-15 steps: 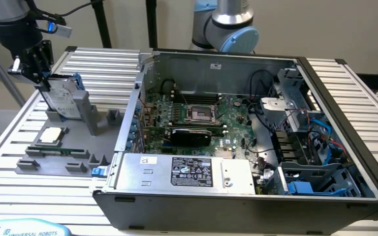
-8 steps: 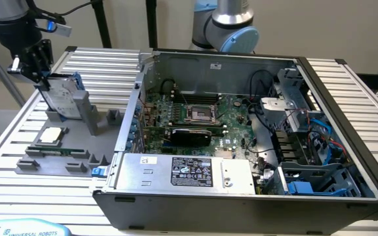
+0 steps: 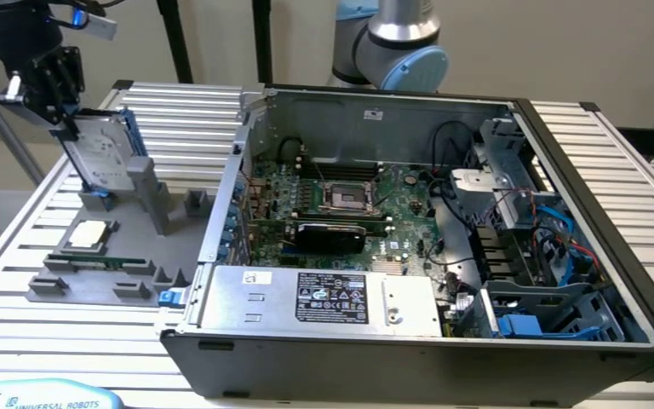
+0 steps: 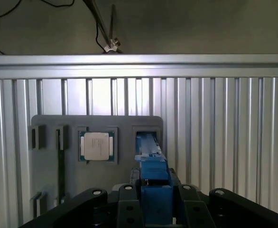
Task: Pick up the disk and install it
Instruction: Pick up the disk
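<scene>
Gray tray [image 3: 83, 291]: CPU chip [image 3: 88, 234] in square pocket, disk [image 3: 102, 158] upright in slot, tool [image 3: 65, 126] clamped on its top.

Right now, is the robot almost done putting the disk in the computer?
Not nearly. Done: the claw grips the disk, which stands upright. In hand: the disk is over the gray holder tray, its lower end at a slot; whether it is free of the slot I cannot tell. Left: the disk is not in the open computer case, so installing is not yet done.

Hand [image 4: 155, 192] downward, fingers tight.
</scene>
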`<act>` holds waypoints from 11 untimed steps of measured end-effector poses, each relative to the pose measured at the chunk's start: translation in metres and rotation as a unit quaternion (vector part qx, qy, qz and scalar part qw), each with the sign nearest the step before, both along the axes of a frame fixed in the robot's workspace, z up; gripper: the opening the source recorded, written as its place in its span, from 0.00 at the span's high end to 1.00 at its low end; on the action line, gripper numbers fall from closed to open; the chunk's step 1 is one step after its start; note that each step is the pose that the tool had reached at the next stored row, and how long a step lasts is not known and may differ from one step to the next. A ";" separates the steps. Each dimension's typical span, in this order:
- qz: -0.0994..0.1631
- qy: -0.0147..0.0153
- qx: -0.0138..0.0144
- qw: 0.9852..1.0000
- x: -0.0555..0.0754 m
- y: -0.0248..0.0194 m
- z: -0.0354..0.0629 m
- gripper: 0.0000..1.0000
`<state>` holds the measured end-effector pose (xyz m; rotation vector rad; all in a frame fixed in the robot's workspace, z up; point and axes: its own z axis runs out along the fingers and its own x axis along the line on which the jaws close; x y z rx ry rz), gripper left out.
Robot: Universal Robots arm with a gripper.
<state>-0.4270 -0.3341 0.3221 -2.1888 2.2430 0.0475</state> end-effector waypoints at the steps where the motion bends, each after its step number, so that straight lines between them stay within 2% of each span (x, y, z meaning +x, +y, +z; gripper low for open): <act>1: 0.000 0.000 0.000 1.000 0.000 0.0000 0.0045 0.67; 11: 0.000 0.000 0.000 1.000 0.004 0.0000 0.0500 0.67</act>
